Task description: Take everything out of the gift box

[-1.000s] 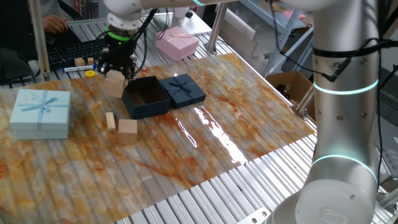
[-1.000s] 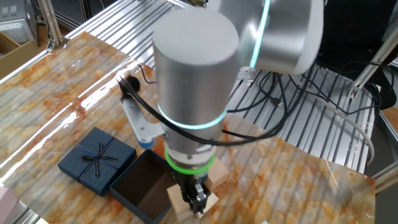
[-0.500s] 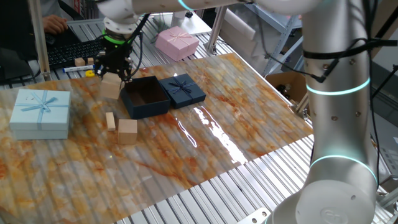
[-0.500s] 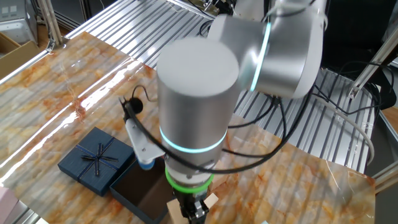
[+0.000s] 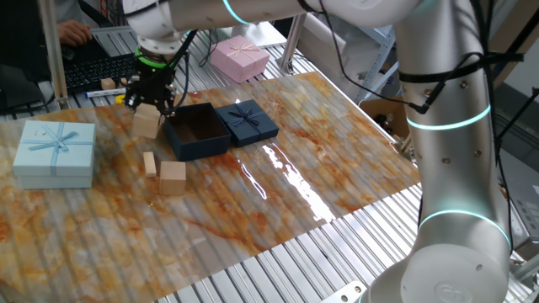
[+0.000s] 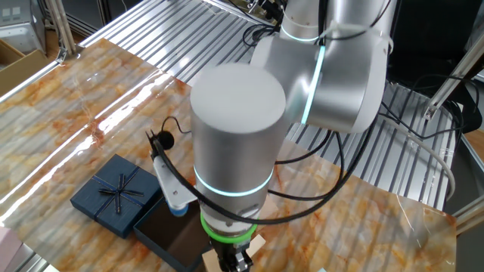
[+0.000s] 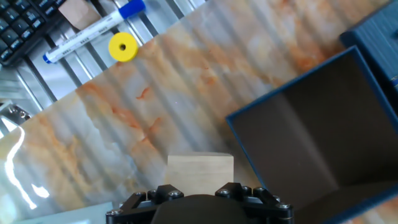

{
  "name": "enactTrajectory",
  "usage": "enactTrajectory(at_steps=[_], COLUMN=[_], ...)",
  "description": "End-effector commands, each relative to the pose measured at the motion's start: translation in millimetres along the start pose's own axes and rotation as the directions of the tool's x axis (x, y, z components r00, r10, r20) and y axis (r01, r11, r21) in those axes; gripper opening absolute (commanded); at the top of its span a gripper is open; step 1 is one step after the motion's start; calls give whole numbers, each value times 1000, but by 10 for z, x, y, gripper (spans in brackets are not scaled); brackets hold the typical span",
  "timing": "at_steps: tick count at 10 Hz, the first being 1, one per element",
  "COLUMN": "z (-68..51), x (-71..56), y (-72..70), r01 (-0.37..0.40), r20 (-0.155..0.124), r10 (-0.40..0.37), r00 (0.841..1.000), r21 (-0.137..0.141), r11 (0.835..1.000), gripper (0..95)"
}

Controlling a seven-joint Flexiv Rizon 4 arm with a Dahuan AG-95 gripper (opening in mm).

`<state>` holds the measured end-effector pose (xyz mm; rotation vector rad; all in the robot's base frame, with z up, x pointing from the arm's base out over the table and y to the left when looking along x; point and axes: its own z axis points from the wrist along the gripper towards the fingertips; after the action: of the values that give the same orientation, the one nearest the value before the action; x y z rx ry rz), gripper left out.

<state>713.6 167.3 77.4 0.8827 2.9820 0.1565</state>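
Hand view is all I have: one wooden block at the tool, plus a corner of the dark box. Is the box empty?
Observer: Yes. One fixed view shows the whole inside of the navy box, and nothing is in it.
Operator: Any other blocks out on the table?
Observer: Two, in front of the box in that view: a thin slab and a cube, close together but apart.
Operator: Where's the lid?
Observer: The lid lies bow up on the table, right next to the box on the side away from the tool.
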Motion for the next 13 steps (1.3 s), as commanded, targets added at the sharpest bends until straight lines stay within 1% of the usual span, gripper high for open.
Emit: enactTrajectory(at_steps=[1,4,5,8,11,13], z=[50,168,185,306,383,454], x=[-10,-36,-40,-64,-71,-73], y=[3,22,25,35,35,30], r01=[-9,-14,-13,-8,10,23], r20=[8,14,15,33,39,47], r10=[9,14,13,8,-11,-24], r00=[1000,1000,1000,999,999,999], r21=[1,2,2,2,13,7], r11=[1000,1000,1000,1000,1000,1000], gripper=[0,0,0,0,0,0])
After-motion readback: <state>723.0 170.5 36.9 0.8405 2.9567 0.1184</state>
